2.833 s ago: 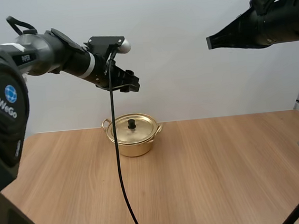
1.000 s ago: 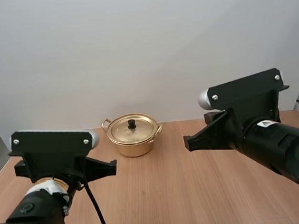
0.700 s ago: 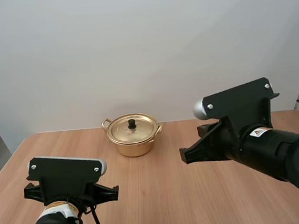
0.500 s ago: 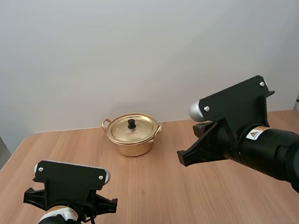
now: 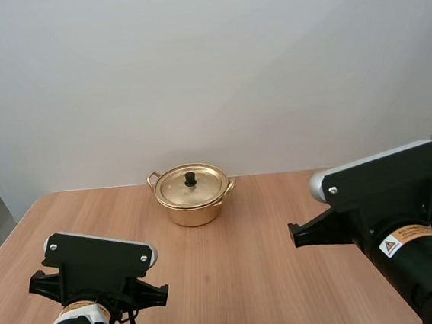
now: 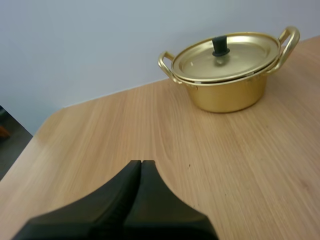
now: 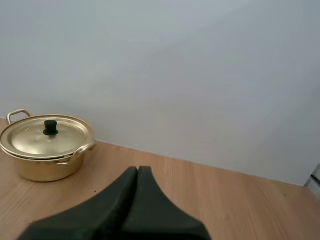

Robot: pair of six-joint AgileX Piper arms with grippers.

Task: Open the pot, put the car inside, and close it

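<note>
Lid sits on the pot. Left hand and right hand are closed, empty, well back. All steps look done.

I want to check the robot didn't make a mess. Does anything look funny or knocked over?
Nothing stands out. The pot stands upright on the table, its lid flat and closed, knob on top. No spill or dent shows. The left tool and right tool are shut, apart from the pot.
</note>
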